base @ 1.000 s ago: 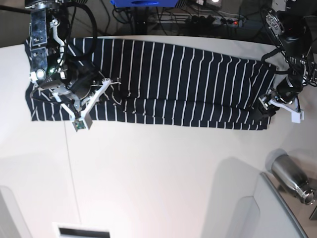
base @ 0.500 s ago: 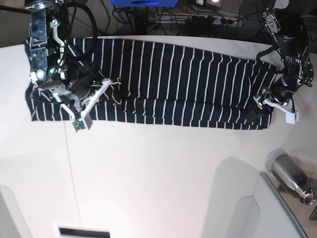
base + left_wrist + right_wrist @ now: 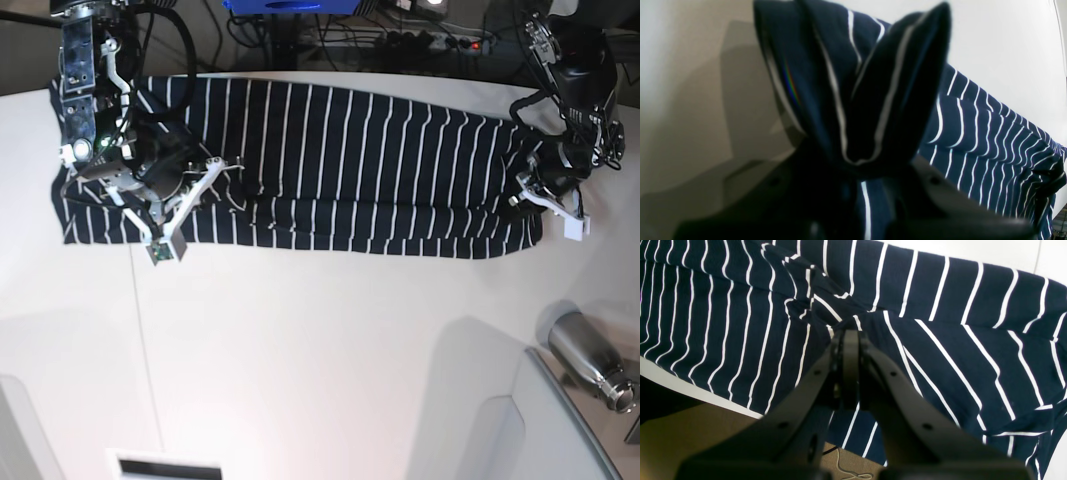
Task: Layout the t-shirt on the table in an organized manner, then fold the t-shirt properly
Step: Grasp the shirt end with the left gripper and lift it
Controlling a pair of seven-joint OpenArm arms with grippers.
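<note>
Claws [image 3: 533, 196] clamping t-shirt [image 3: 350, 150], white table [image 3: 320, 340]

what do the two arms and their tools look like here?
Both arms are black with exposed black cables. The right tool has dark fingers and a white camera bracket on a black body, and a green light glows on that arm. The left tool shows a white camera bracket and dark fingers. Up close, the fingers look dark with small holes.

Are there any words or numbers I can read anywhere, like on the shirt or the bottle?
No readable text anywhere in these pictures.
T-shirt: only thin white stripes, no words or logo showing.
Bottle: plain metal, no label visible.
Blue thing behind the table: cut off at the picture's edge, no writing to read.
Small light panel at the near edge: too small to tell if it has writing.
</note>
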